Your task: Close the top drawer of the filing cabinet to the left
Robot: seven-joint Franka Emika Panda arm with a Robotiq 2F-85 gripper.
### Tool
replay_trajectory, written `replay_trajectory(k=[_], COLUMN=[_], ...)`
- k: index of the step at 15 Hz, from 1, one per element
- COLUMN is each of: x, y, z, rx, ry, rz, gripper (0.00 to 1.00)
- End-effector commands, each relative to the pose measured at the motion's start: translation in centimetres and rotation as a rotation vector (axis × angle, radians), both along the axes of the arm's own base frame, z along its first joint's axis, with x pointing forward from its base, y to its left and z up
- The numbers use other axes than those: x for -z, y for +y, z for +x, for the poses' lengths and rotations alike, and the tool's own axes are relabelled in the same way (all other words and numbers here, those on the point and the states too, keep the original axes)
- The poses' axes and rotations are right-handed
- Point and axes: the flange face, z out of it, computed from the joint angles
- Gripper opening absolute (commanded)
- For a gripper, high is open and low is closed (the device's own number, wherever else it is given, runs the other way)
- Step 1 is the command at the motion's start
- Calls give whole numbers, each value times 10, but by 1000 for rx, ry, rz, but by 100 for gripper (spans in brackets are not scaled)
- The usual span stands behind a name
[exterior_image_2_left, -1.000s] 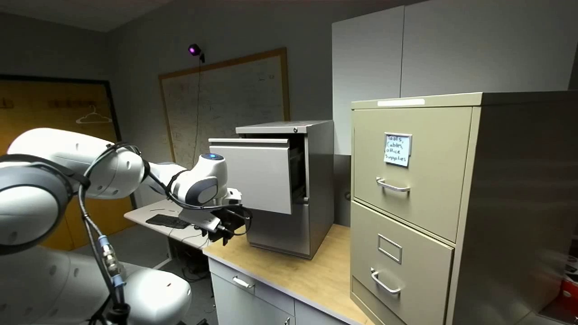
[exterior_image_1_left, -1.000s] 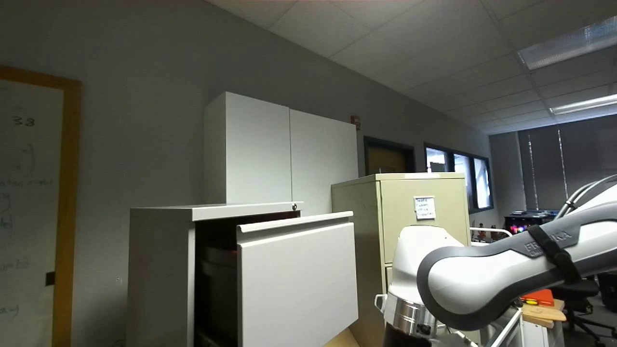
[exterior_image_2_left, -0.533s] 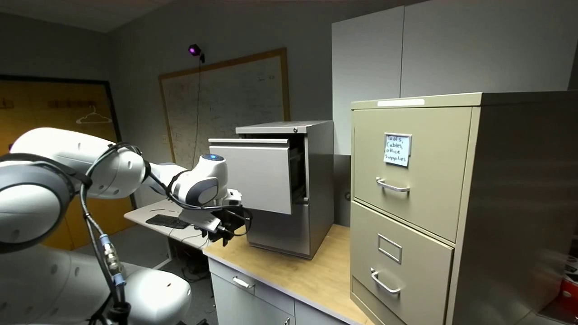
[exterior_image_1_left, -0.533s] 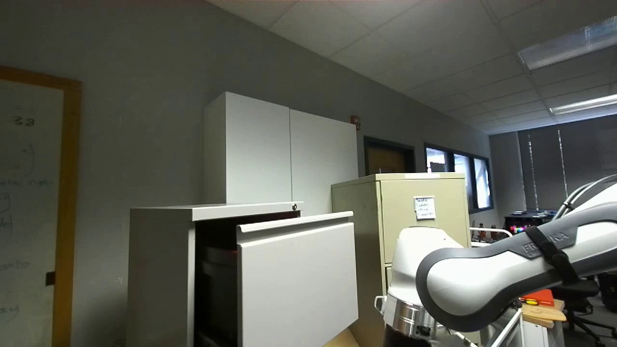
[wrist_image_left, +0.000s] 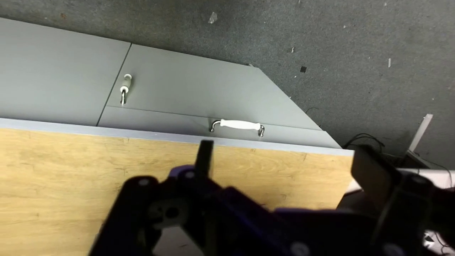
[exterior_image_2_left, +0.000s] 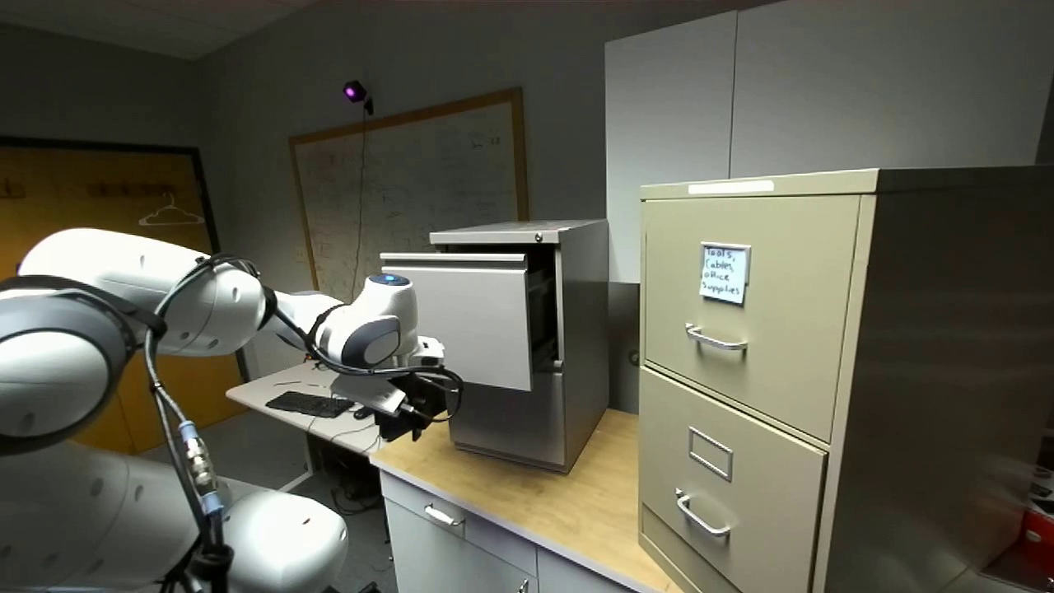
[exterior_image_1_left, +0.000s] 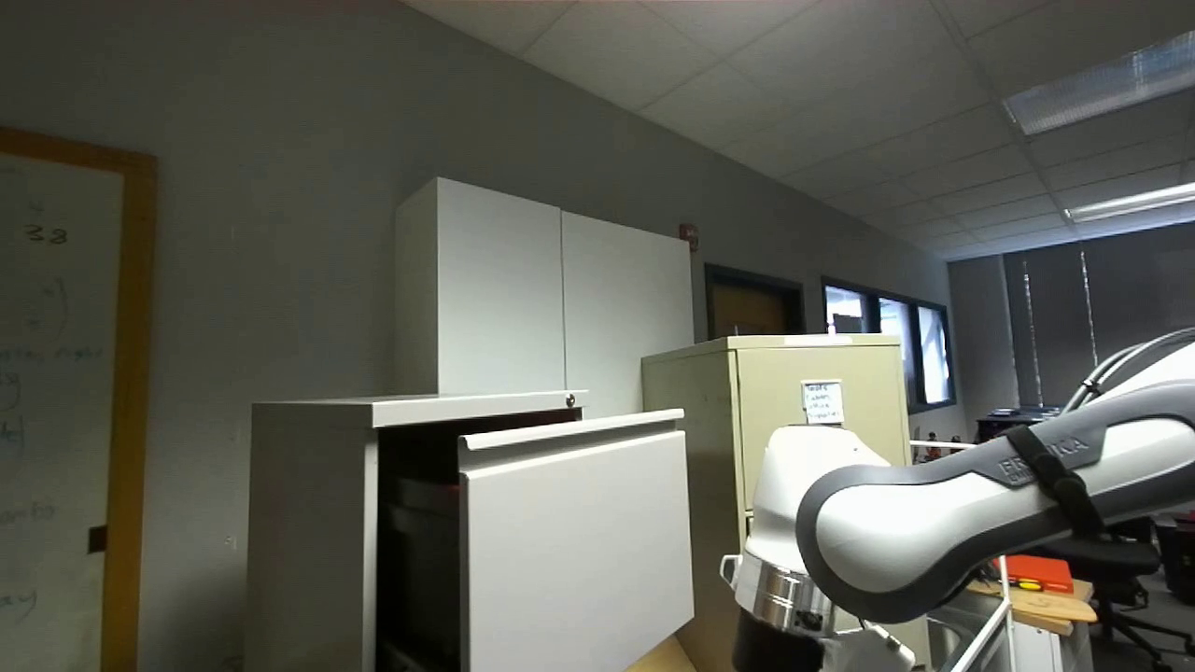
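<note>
Pincer (wrist_image_left: 285, 154) spread wide, apart from top drawer (exterior_image_2_left: 483, 321)

1. Found the filing cabinet (exterior_image_2_left: 583, 346) on the counter (exterior_image_2_left: 585, 502).
2. Saw the top drawer (exterior_image_2_left: 469, 321) jutting from its front.
3. Noted the gripper (wrist_image_left: 284, 153) before the filing cabinet.
4. Saw the second cabinet (exterior_image_2_left: 790, 362) right of it.
5. Spotted the cupboard (exterior_image_2_left: 671, 148) behind the filing cabinet, reaching higher.
6. Found the whiteboard (exterior_image_2_left: 412, 189) behind it, to the left.
7. Noted the desk (exterior_image_2_left: 254, 392) left of the filing cabinet.
</note>
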Motion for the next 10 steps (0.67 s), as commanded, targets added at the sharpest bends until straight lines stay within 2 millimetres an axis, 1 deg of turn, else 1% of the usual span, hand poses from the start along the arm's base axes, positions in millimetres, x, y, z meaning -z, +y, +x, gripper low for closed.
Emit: replay_trajectory(k=[1, 5, 9, 10], x=[-19, -53, -88, -98], y=[0, 5, 15, 19], z=[7, 19, 28, 30], rx=[63, 153, 232, 247], ry=[-81, -265, -478, -531], rz=[-39, -58, -92, -100], gripper=[100, 100, 100, 96])
